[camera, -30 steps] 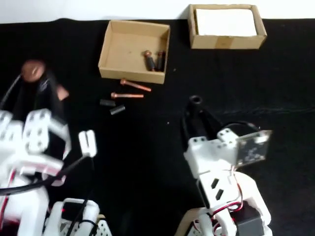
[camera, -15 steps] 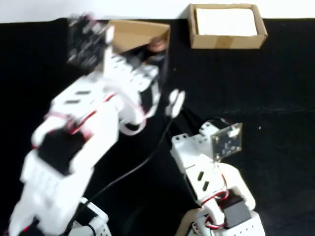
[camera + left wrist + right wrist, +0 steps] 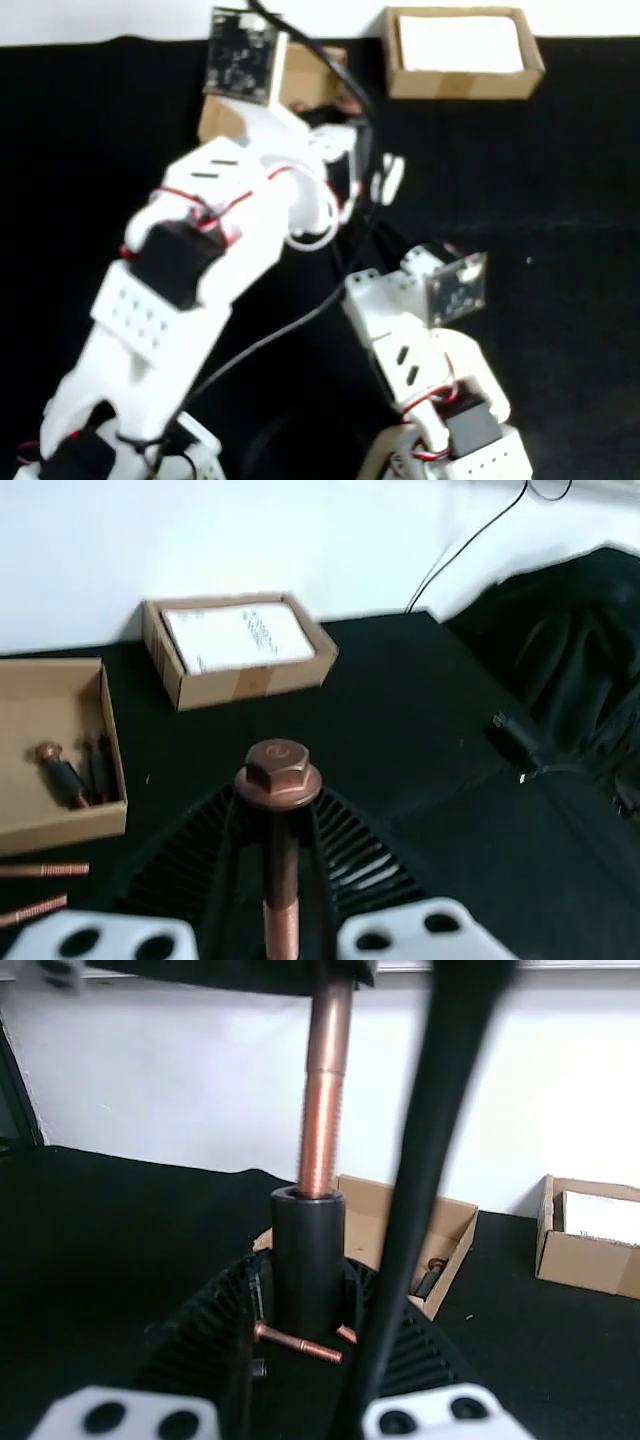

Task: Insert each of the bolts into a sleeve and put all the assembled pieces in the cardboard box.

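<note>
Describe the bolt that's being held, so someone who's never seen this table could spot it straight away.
On the black table, find the cardboard box with finished pieces inside; near it the left pincer grips a copper bolt. Its threaded end meets a black sleeve in the right pincer, while the two loose bolts lie flat on the table.

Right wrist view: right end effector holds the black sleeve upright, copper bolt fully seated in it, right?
No. The right end effector holds the black sleeve upright, but the copper bolt is not fully seated: only its threaded tip is at the sleeve's mouth, the shank above it. The right wrist view shows this.
</note>
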You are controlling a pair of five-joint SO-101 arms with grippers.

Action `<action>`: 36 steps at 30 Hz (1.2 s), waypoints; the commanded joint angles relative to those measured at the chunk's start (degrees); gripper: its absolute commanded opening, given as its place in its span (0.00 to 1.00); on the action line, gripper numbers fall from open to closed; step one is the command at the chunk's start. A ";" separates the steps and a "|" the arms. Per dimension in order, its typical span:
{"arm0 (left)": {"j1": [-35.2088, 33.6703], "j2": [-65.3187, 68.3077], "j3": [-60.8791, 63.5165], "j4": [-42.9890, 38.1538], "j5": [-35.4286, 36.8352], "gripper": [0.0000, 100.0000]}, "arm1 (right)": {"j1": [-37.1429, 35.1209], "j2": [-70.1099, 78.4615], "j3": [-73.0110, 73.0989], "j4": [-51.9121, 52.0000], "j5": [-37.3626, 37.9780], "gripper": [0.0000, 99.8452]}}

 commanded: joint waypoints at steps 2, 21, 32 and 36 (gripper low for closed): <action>0.40 -0.31 -1.27 0.26 0.44 0.01 | -0.31 0.22 -0.22 -1.45 0.09 0.01; 1.63 -0.66 1.36 11.96 -7.91 0.07 | -0.31 0.40 -0.22 -1.10 0.09 0.01; 1.45 -0.40 -10.59 31.12 -16.18 0.22 | 0.13 2.42 -0.22 -1.10 0.35 0.01; 1.10 -0.66 -18.77 39.82 -21.54 0.22 | 3.47 10.95 -3.03 -2.33 0.35 0.01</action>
